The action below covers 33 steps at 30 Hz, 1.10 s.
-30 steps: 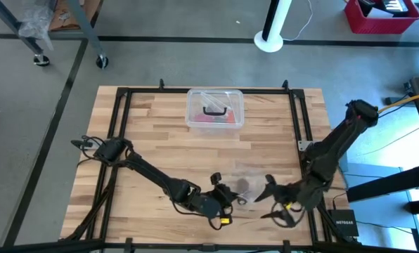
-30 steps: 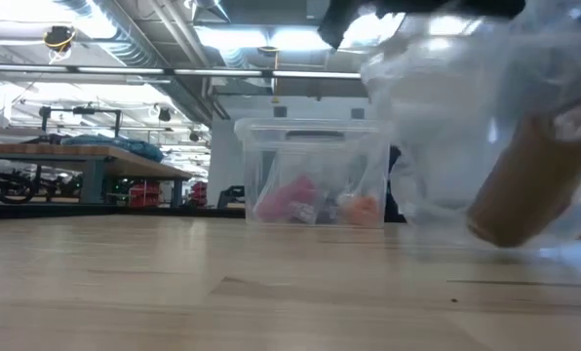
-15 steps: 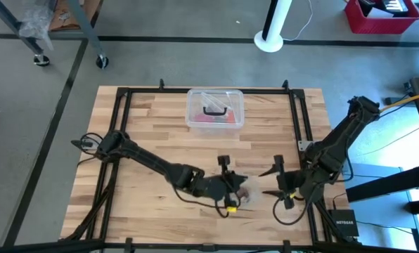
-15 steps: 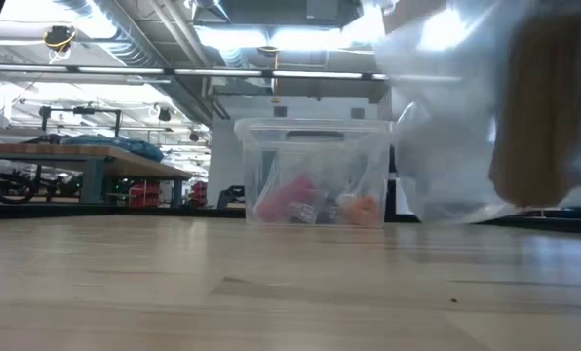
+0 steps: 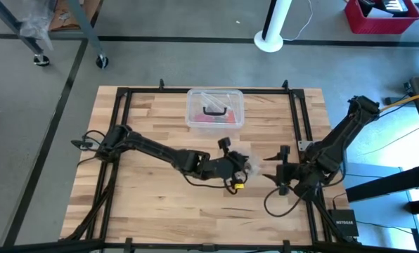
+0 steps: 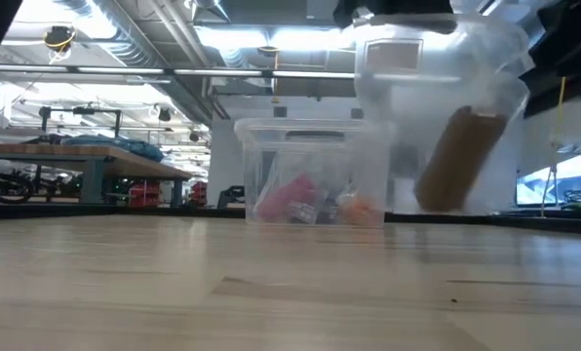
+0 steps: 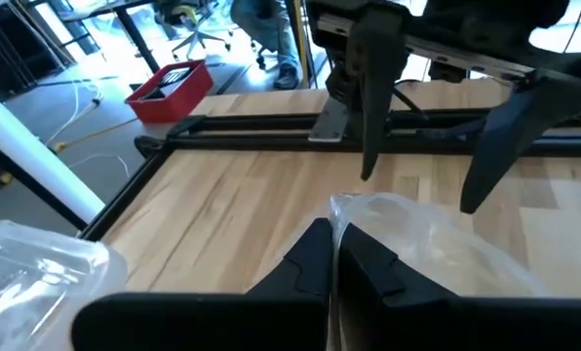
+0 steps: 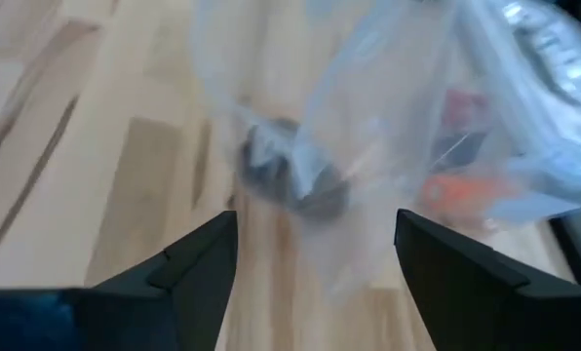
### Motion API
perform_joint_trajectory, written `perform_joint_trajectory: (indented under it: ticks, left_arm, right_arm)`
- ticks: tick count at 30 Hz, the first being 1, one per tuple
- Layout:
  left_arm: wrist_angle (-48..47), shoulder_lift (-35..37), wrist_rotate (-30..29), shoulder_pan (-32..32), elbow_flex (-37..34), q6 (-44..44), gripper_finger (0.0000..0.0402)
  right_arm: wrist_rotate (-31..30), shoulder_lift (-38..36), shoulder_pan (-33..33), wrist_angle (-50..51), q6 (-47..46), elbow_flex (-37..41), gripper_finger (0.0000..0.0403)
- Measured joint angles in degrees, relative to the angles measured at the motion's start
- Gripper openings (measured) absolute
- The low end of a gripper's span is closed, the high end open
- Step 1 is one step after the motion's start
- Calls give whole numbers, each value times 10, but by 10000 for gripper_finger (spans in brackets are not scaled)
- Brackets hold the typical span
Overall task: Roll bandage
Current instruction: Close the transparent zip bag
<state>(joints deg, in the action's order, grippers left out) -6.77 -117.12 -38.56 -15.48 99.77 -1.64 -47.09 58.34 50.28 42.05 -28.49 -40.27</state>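
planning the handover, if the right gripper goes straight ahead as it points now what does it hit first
Most likely the clear plastic bag with the rolled bandage inside, hanging from the shut left gripper. Depth is unclear.

Bandage (image 6: 453,161) is what I'm watching: dull brown, wound up into a roll, sitting inside a clear thin plastic bag (image 6: 437,107) that hangs off the table w/ nothing under it. In low view the roll tilts, upper end leaning right, lower end down-left, resting in the bag's bottom. Right wrist view shows it end-on thru the plastic (image 8: 290,180), dark and roundish (blurry, can't make out the layers). From the high view I see only a faint brownish patch in the bag (image 5: 246,166), near table centre.
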Motion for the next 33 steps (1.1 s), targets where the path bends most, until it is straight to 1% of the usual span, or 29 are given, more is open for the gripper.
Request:
perform_joint_trajectory:
  ticks: [4, 6, 9, 14, 17, 21, 23, 25, 30, 33]
  left_arm:
    - [5, 0, 9, 12, 0, 2, 1]
    - [22, 0, 9, 18, 0, 1, 1]
    - [28, 0, 9, 22, 0, 1, 1]
    - [26, 0, 10, 21, 0, 2, 1]
    - [18, 0, 10, 21, 0, -1, 1]
    - [9, -1, 11, 18, 0, -1, 1]
    - [9, -1, 11, 17, 0, -1, 1]
    - [9, -1, 12, 17, 0, -1, 1]
    - [9, -1, 11, 16, 0, -1, 1]
    - [9, -1, 11, 14, 0, -1, 1]
  right_arm:
    - [-46, 2, -3, -59, 26, 30, 272]
    - [-34, 5, -6, -85, 50, 41, 258]
    - [-28, 4, -8, -94, 49, 39, 219]
    - [-47, 4, -8, -93, 65, 24, 142]
    - [-36, 4, -8, -91, 76, 18, 107]
    - [16, 0, -8, -88, 63, 11, 83]
    - [35, -2, -9, -87, 38, 5, 82]
    - [49, -1, -8, -61, 12, -6, 93]
    - [71, -1, -8, 40, -52, -49, 151]
    - [82, -2, -8, 64, -57, -67, 182]
